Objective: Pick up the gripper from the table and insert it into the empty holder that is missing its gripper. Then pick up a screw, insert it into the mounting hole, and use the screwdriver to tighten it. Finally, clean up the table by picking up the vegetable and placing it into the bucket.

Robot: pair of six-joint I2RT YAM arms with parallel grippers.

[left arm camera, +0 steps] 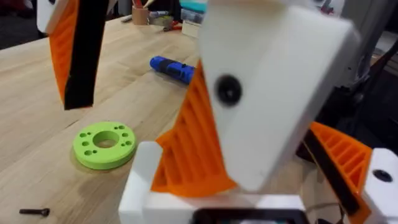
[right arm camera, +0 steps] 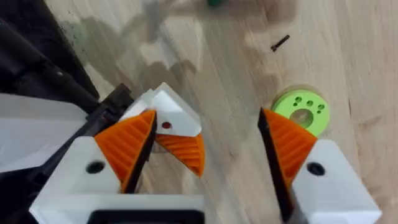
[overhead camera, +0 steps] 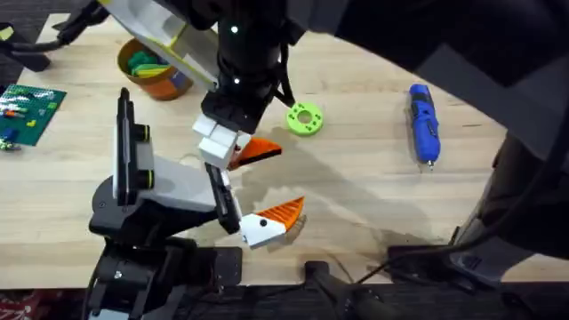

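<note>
Light wood counter (overhead camera: 373,178) is carrying the screwdriver (overhead camera: 423,123) and bucket (overhead camera: 153,69). Left tool (left arm camera: 205,155) is clamping nothing; right tool (right arm camera: 205,155) is hanging with fingers apart.

place: a robotics lab or maker's workshop, by the look of it
bench: pale wooden table (overhead camera: 356,178) with bare grain, scattered with parts
electronics: a green circuit board (overhead camera: 31,111) lying at the far left edge
tools: a blue electric screwdriver (overhead camera: 423,122) lying loose on the wood
printed parts: a lime-green ring (overhead camera: 305,118) with small holes, orange ribbed fingers on white blocks
fixture: a white-bodied arm on a black stand (overhead camera: 147,200)
background: a cup of pens (left arm camera: 141,12) and clutter at the table's far end
</note>
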